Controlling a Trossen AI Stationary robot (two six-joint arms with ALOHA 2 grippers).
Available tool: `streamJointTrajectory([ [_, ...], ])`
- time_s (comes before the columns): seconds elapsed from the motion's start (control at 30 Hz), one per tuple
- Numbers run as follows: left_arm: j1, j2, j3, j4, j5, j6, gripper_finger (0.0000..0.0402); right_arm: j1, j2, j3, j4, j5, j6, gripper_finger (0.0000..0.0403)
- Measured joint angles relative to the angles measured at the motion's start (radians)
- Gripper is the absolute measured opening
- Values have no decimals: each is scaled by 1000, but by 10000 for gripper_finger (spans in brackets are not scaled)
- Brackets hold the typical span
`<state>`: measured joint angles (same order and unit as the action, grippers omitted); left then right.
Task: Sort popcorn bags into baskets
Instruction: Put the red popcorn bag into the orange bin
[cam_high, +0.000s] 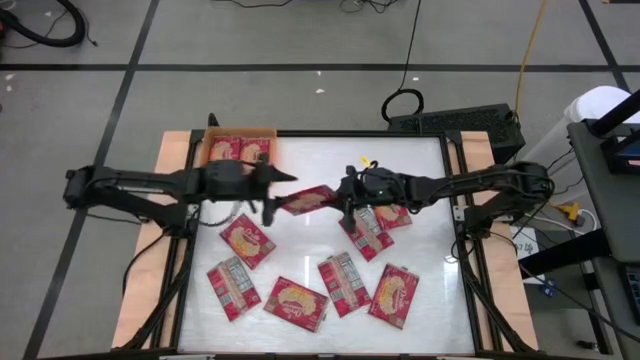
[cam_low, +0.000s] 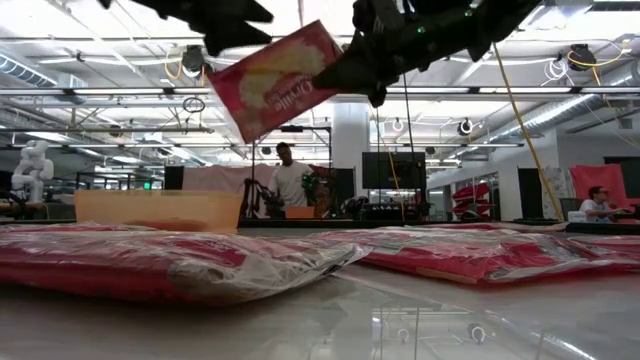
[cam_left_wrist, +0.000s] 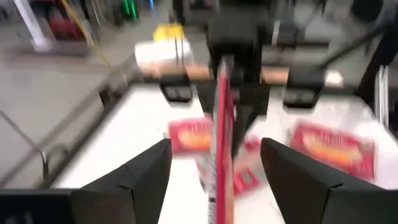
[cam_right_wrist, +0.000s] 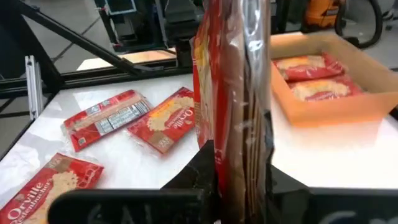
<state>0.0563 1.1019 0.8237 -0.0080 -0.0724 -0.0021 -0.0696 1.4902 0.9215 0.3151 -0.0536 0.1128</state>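
One red popcorn bag (cam_high: 310, 199) hangs in the air over the middle of the table, its printed face tilted toward the near edge (cam_low: 275, 80). My right gripper (cam_high: 345, 200) is shut on its right end. My left gripper (cam_high: 280, 192) is open at the bag's left end. In the left wrist view its two fingers stand on either side of the edge-on bag (cam_left_wrist: 224, 118) with a gap on both sides. The orange tray (cam_high: 240, 133) sits at the far left corner with two packets lying flat in it. Several more packets (cam_high: 296, 303) lie flat on the table. My right gripper pinches the bag's right end (cam_right_wrist: 236, 143) between its two fingers (cam_right_wrist: 199, 171), coming roughly level from the table's right. The bag is lifted clear of the table and juts out from the fingers toward the left gripper, tilted on edge.
Packets lie flat across the near half of the white table (cam_high: 247, 240) (cam_high: 344, 283) (cam_high: 394, 295), and two lie under the right arm (cam_high: 365, 235). Light wooden boards (cam_high: 170, 160) flank the table. The tray's wall (cam_right_wrist: 336, 106) stands beyond the bag. People show in the room behind (cam_low: 290, 180).
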Motion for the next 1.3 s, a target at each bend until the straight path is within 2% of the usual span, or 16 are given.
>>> streamJointTrajectory([
  [0.2,6,165,135,-125,30,-53,249,1,13,1,-23,-1,3,19],
  [0.3,17,207,152,-142,36,-55,229,0,11,1,-34,-1,2,19],
  [0.37,26,220,158,-138,79,-60,199,-1,12,1,-48,-2,1,19],
  [0.47,35,220,161,-135,136,-67,133,-1,12,1,-64,-1,-5,19],
  [0.6,38,220,161,-160,158,-69,28,-1,12,1,-62,-5,-9,19],
  [0.63,39,220,161,-164,158,-68,19,-2,12,1,-59,-5,-11,19],
  [0.77,45,219,161,-180,182,-83,30,-2,13,-1,-38,-1,-31,31],
  [0.87,54,214,161,-205,202,-83,27,-2,7,-1,-15,4,-46,55],
  [0.93,69,188,160,-256,205,-83,16,-2,3,0,-4,42,-53,76],
  [1.13,139,60,159,-391,201,-80,21,-3,-17,2,-28,175,-98,136],
  [1.2,172,6,160,-441,147,-79,21,-3,-21,1,-43,204,-99,148],
  [1.3,237,-71,159,-558,-37,-103,17,-3,-26,2,-60,216,-99,158],
])
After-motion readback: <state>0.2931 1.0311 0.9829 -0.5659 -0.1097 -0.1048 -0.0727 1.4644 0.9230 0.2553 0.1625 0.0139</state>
